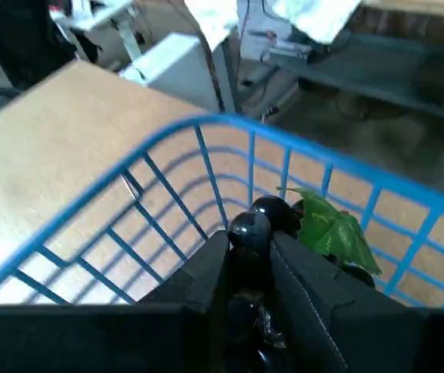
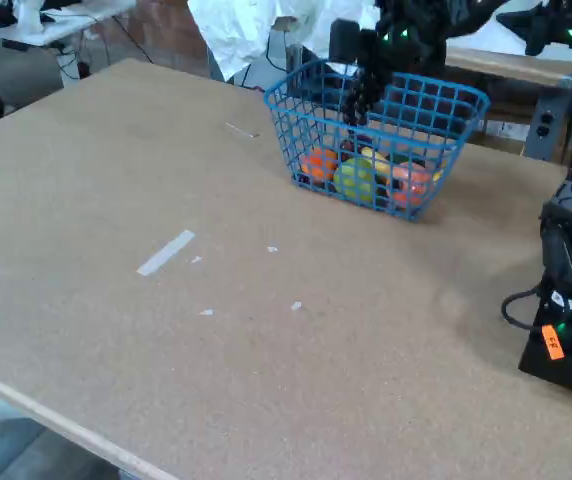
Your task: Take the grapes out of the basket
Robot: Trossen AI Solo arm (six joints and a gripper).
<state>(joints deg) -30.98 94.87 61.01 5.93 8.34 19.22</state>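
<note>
Black gripper (image 1: 249,249) fingers pinching the glossy dark grapes (image 1: 259,220), green leaf (image 1: 329,227) beside, blue wire basket (image 1: 206,132) rim beyond, wooden table (image 2: 216,300) below.

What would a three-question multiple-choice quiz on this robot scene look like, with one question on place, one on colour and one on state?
1. Where are the grapes?
A. Lying on the bare table
B. Between the gripper's fingers, over the basket
C. On the floor

2. What colour is the basket?
A. Red
B. Blue
C. White

3. How is the gripper?
A. Shut on the grapes
B. Wide open and empty
C. Out of sight

Answers:
1 B, the wrist view shows the dark bunch clamped between the black fingers with the basket's mesh behind it.
2 B, both views show blue wire.
3 A, the fingers press on the grapes from both sides.
</note>
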